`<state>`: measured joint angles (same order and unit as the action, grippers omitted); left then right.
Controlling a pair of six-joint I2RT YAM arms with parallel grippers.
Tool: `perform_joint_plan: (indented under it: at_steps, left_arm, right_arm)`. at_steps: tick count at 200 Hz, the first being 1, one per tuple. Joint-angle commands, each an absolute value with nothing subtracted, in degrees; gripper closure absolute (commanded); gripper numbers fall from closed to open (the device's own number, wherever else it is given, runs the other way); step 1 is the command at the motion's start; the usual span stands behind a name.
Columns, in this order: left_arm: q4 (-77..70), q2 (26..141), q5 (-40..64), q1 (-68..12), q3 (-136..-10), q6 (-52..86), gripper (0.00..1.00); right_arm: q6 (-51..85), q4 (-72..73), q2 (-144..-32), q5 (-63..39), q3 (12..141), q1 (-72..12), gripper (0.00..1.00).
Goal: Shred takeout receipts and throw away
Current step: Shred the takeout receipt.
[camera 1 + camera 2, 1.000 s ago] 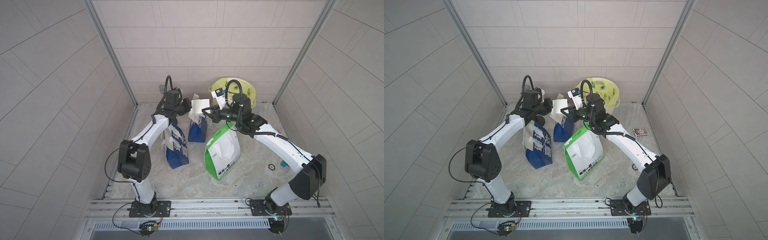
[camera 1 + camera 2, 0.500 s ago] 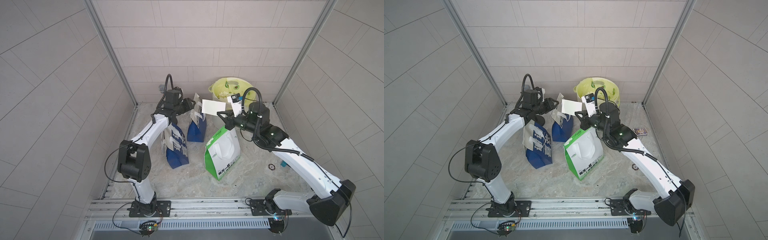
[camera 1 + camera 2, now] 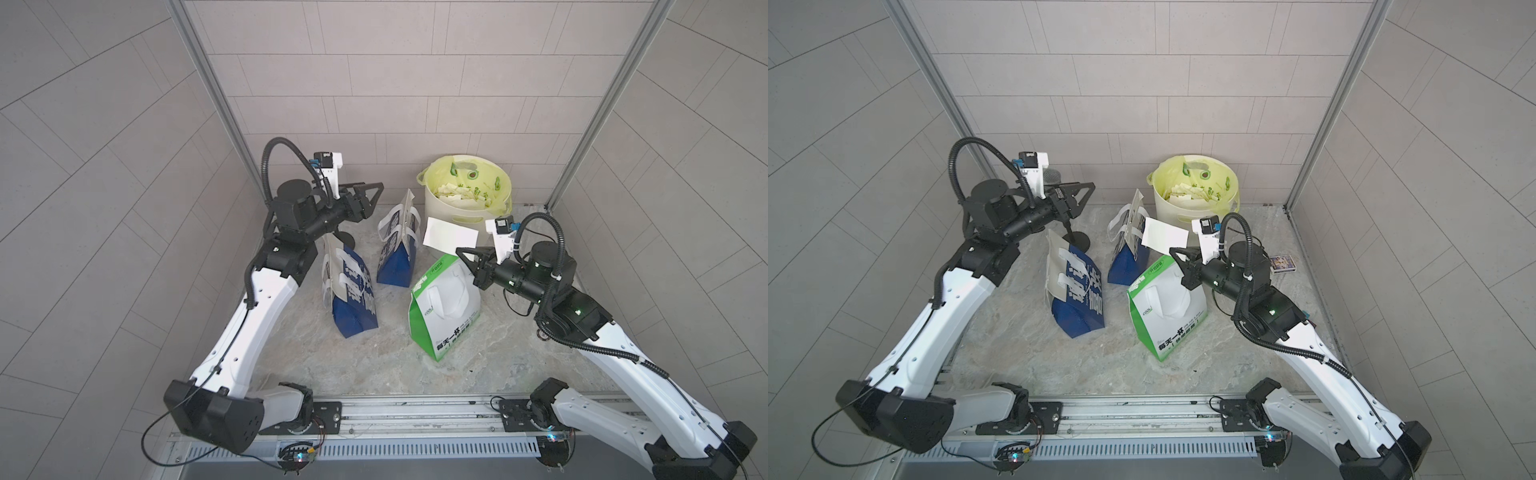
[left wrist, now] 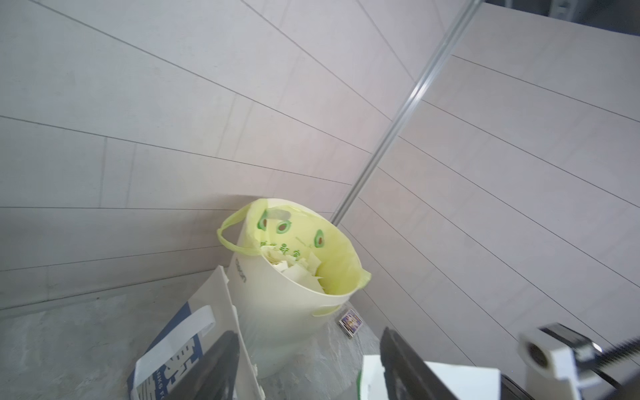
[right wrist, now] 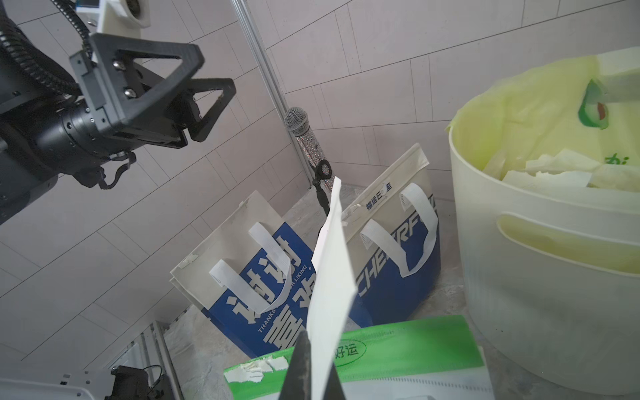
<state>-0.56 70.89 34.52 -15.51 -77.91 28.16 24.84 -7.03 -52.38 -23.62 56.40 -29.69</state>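
- Right arm stretches low over the green-and-white bag (image 3: 446,316). The right hand (image 3: 460,252) is clamped together on one edge of the receipt (image 3: 450,234).
- The receipt hangs in the air, roughly level, just in front of the bin (image 3: 455,214) and above the bag's top.
- Left arm is raised above the counter (image 3: 374,361). The left hand (image 3: 374,193) points toward the bin, fingers apart and empty, well apart from the receipt.
- Paper scraps lie in the bin.
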Motion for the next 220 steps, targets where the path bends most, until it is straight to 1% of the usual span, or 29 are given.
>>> perform_joint_plan:
  at_steps: [1, 21, 40, 56, 90, 114, 134, 168, 220]
  left_arm:
    - [-6.28, 68.58, 45.68, -16.10, -72.29, 31.73, 0.29]
    - [-7.56, 65.05, 48.59, -17.35, -68.12, 34.41, 0.26]
    - [-5.83, 63.66, 46.19, -19.03, -65.65, 36.00, 0.24]
    - [-6.86, 64.13, 45.76, -20.47, -64.86, 40.03, 0.24]
    - [-20.44, 67.41, 51.24, -23.97, -63.59, 52.06, 0.24]
    - [-26.51, 69.22, 53.02, -26.12, -63.52, 56.07, 0.25]
    - [-27.63, 69.78, 51.88, -26.95, -63.24, 56.80, 0.33]
    - [-31.22, 70.27, 52.25, -26.91, -63.13, 58.84, 0.53]
    - [-32.02, 72.17, 54.62, -26.89, -64.81, 59.85, 0.82]
  right_arm:
    - [28.05, -1.59, -50.73, -29.19, 55.69, -29.80, 1.00]
    - [29.38, 0.30, -50.13, -32.23, 55.33, -29.92, 1.00]
    - [30.71, 2.36, -49.84, -33.82, 55.74, -29.96, 1.00]
    - [32.56, 5.45, -50.23, -35.40, 56.22, -29.93, 1.00]
    - [36.85, 10.97, -52.48, -38.87, 57.30, -29.96, 1.00]
    - [38.31, 12.95, -53.41, -39.53, 57.46, -30.04, 1.00]
    - [38.32, 11.74, -53.78, -40.51, 57.98, -30.31, 1.00]
    - [38.61, 10.99, -53.42, -40.58, 57.65, -30.44, 1.00]
    - [36.06, 6.07, -52.84, -39.48, 58.20, -31.15, 1.00]
